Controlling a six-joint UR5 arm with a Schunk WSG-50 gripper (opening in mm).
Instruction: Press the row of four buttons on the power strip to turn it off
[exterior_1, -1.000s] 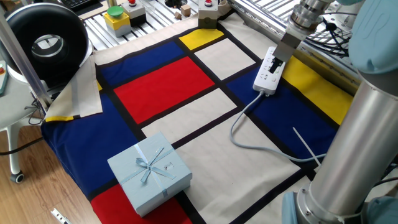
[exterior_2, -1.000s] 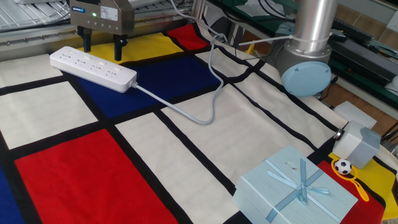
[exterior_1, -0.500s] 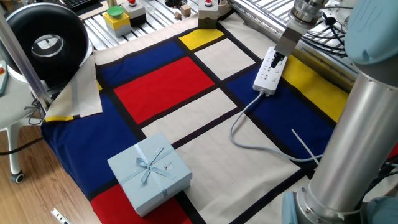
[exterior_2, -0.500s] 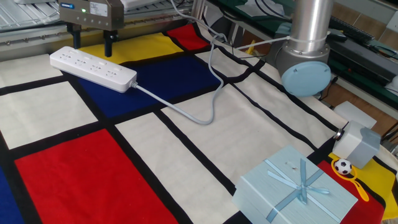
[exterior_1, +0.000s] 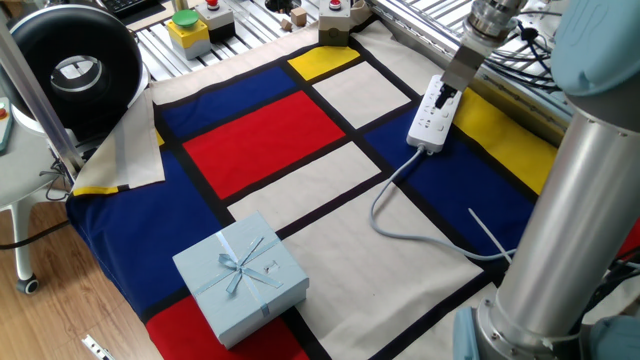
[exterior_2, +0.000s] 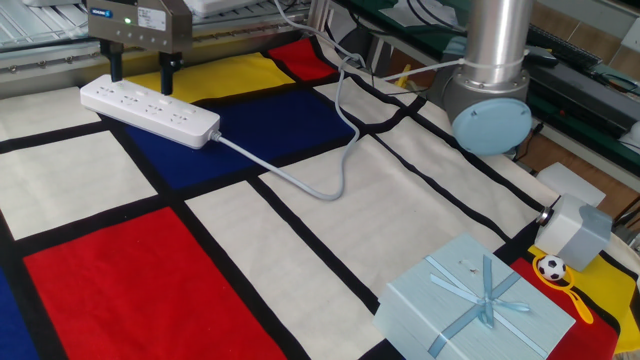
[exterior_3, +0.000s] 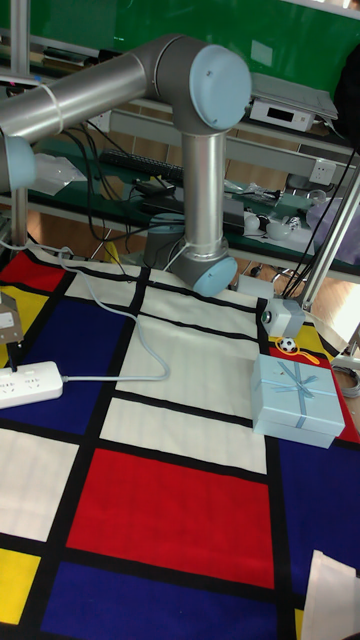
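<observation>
Since one second before, the gripper (exterior_2: 141, 71) had travelled along the strip toward its cordless end and sat slightly higher; between the half-second frame and the current one the shift was small. The strip, cord and box had not moved.

The table was covered by a cloth of red, blue, yellow and off-white rectangles with black bands (exterior_1: 260, 130). The grey metal UR5 arm with pale blue joint caps (exterior_3: 205, 170) rose from its base at the cloth's edge and reached across to the far side.

A pale blue square gift box tied with a matching ribbon bow (exterior_1: 241, 277) stood on the cloth well apart from the work area.

The long narrow white plastic power strip (exterior_2: 149, 109) lay flat across a blue panel and an off-white one, beside the yellow panel, its pale grey cord (exterior_2: 316, 183) curving away over the cloth.

The gripper's two dark fingers (exterior_2: 165, 75) stood spread apart, a clear gap between them, holding nothing. They hung over the strip's cordless end; contact with the strip could not be confirmed.

The row of four buttons could not be made out on the strip's face.
</observation>
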